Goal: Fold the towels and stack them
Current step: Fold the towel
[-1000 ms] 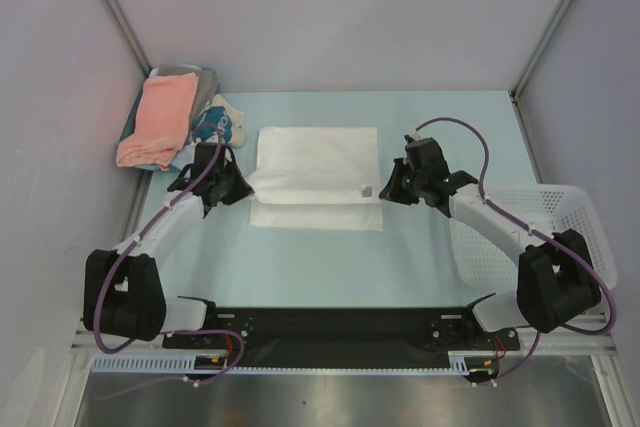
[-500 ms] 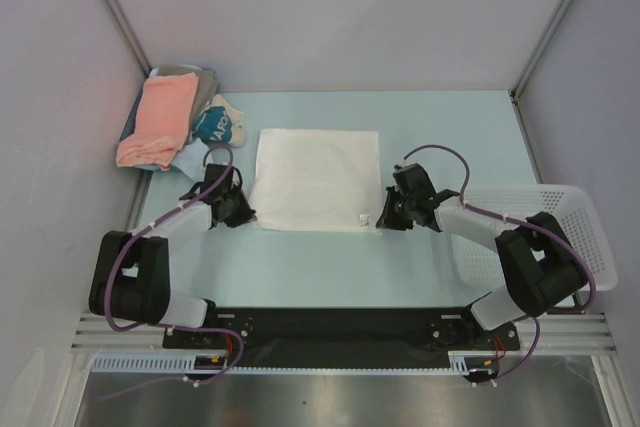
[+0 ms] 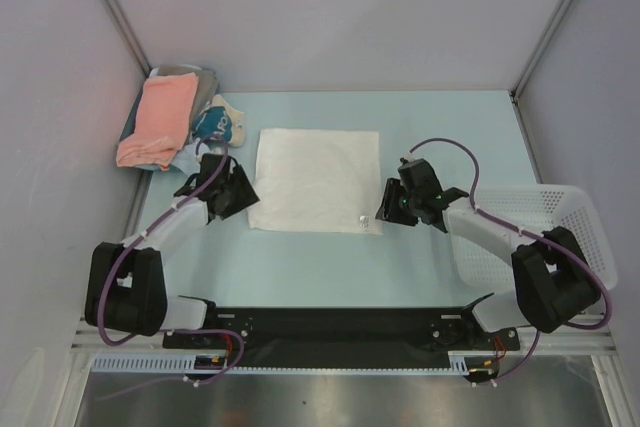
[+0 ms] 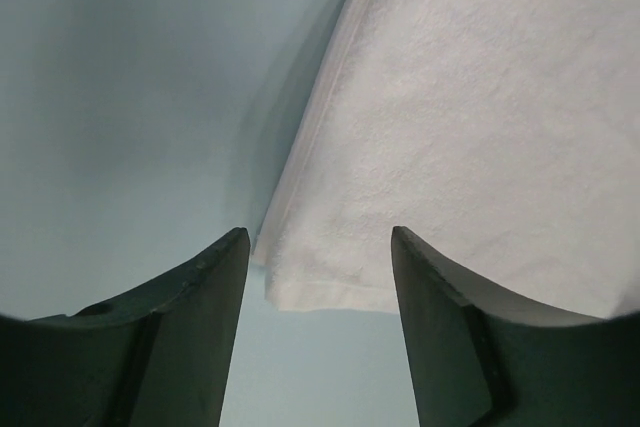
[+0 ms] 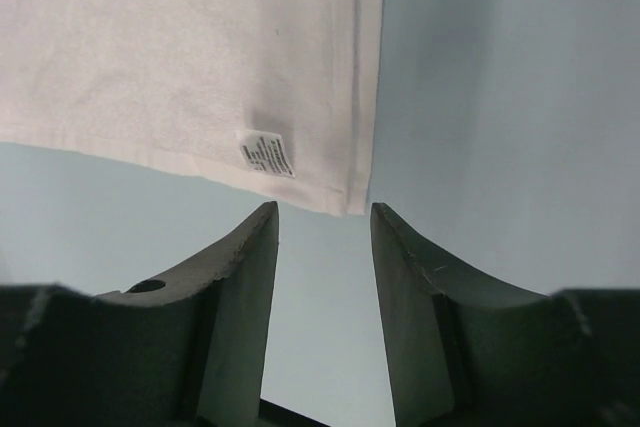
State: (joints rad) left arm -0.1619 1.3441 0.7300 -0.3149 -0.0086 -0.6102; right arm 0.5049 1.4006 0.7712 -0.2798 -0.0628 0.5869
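Well off to the far left of our left gripper (image 3: pixel 238 197), the salmon-pink towel (image 3: pixel 158 119) lies on a heap with the grey towel (image 3: pixel 192 75), and the teal bundle (image 3: pixel 218 125) sits beside them. The left gripper stands wide and empty. The near left corner of the white towel (image 3: pixel 316 179) lies just ahead of its fingertips, a little toward the left finger. That towel rests folded flat on the table (image 3: pixel 330 267) between our two grippers. Our right gripper (image 3: pixel 390 212) is parted more narrowly and also holds nothing. The towel's near right corner and sewn label (image 5: pixel 266 153) lie just ahead of it. A white basket (image 3: pixel 575 202) sits to its right. We judge the terry soft, light and limp. Lifted by one layer it would likely sag open, so we would pinch through all layers at the hemmed corners, both sides together.
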